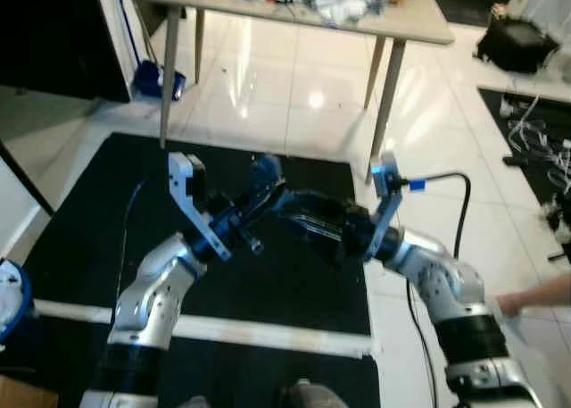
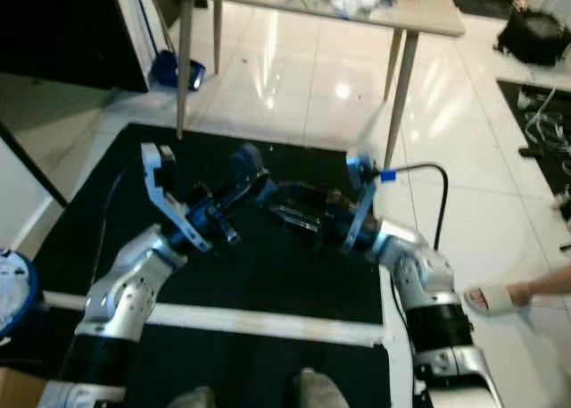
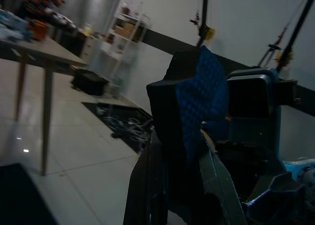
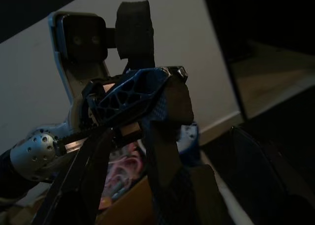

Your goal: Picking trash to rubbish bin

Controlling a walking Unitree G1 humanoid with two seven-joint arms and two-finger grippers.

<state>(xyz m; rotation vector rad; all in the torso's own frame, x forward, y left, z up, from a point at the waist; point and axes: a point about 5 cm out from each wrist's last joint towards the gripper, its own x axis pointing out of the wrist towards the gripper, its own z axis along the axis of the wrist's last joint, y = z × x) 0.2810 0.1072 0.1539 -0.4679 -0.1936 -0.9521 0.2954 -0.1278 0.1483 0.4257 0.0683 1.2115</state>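
Observation:
Both arms are raised in front of me over a black floor mat [image 1: 89, 220], and their grippers meet in the middle. My left gripper [image 1: 265, 174] points right and shows blue-padded fingers [image 3: 199, 97]. My right gripper [image 1: 299, 207] points left, with its black fingers [image 4: 162, 112] crossing just under the left one. A dark glossy shape [image 1: 314, 231] lies along the right fingers; I cannot tell whether it is trash or part of the gripper. A blue-rimmed bin [image 1: 9, 294] with white inside stands at the far left edge.
A wooden table [image 1: 294, 15] with clutter stands ahead on white tiles, a blue object [image 1: 156, 79] by its left leg. A person's foot in a sandal [image 2: 495, 296] is at my right. Cables [image 1: 535, 131] lie on a mat far right. A cardboard box [image 1: 18, 395] sits beside the bin.

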